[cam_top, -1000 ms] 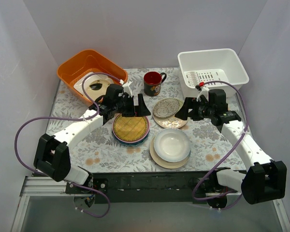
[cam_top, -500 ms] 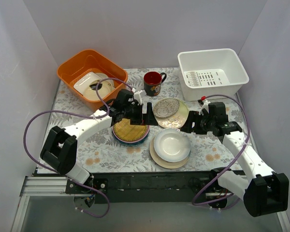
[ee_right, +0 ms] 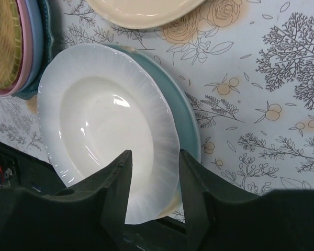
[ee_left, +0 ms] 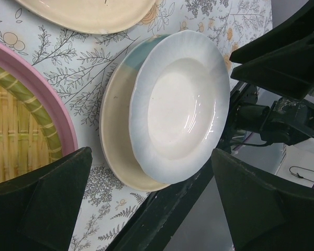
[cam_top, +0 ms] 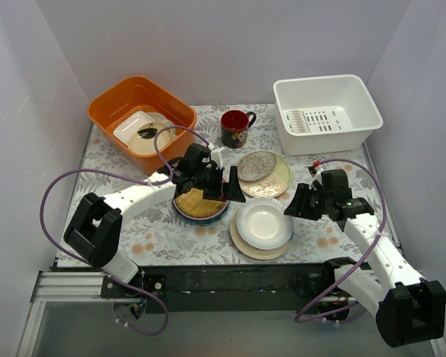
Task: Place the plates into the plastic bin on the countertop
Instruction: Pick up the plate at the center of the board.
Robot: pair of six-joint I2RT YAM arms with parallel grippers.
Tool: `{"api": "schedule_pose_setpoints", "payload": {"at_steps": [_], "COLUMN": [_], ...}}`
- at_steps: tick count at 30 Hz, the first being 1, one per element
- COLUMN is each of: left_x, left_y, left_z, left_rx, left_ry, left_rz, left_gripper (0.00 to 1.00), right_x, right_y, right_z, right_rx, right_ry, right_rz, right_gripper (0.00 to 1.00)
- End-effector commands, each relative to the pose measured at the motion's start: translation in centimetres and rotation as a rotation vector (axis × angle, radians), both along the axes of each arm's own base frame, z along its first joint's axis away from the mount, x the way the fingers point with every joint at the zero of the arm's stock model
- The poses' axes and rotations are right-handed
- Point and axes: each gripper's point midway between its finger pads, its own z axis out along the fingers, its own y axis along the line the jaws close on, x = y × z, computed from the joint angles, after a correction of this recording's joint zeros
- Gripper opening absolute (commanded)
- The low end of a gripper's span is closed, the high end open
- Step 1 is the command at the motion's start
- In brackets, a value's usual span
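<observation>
- Hovering narrowly parted, the right gripper (ee_right: 154, 157) is aiming at the white ribbed ceramic plate (ee_right: 104, 130) by the near edge, likely for a rim pinch.
- The left gripper (ee_left: 150, 157), spread wide, is hanging empty beside it.
- The white rectangular plastic bin (cam_top: 360, 100) is sitting plateless at the far right corner.

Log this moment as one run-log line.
left gripper: open, over yellow plate edge | right gripper: open, above white plate | plastic bin: no plates inside
</observation>
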Motion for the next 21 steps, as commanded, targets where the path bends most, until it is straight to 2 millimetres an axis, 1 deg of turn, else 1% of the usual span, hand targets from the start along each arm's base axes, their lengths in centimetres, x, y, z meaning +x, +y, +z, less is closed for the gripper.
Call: {"api": "schedule_pose_setpoints", "payload": {"at_steps": [1,4,11,17,21], "left_x": [-0.4,-0.6,-1.0,-1.5,-1.7], "left_y": [-0.2,-0.4,-0.9,-1.2,-1.2], "left_z": [0.0,-0.1,0.2,-0.5,-0.8], "left_rx": [-0.009,-0.01,-0.024,-0.016,-0.012], "left_ry": [0.005,0.011,0.022,0.04,0.05], "left_rz": [-0.012,-0.019,-0.038,-0.051,-0.052], "left_gripper": [0.98,0.98,0.98,0.98,0.98], "right_x": [-0.6,-1.0,-1.3,-1.8,-2.3], "right_y": [0.1,-0.3,0.0,0.6,0.6], "right_z": [-0.5,-1.2,-1.6,-2.1,-2.7], "right_rx": [0.031,0.017,0.048,0.096,0.107], "right_ry": [0.022,0.045,0.047,0.064,0.076], "right_rz": [-0.018,-0.032,-0.032,-0.022,-0.029], "right_gripper": [0.46,0.44,0.44,0.43,0.41]}}
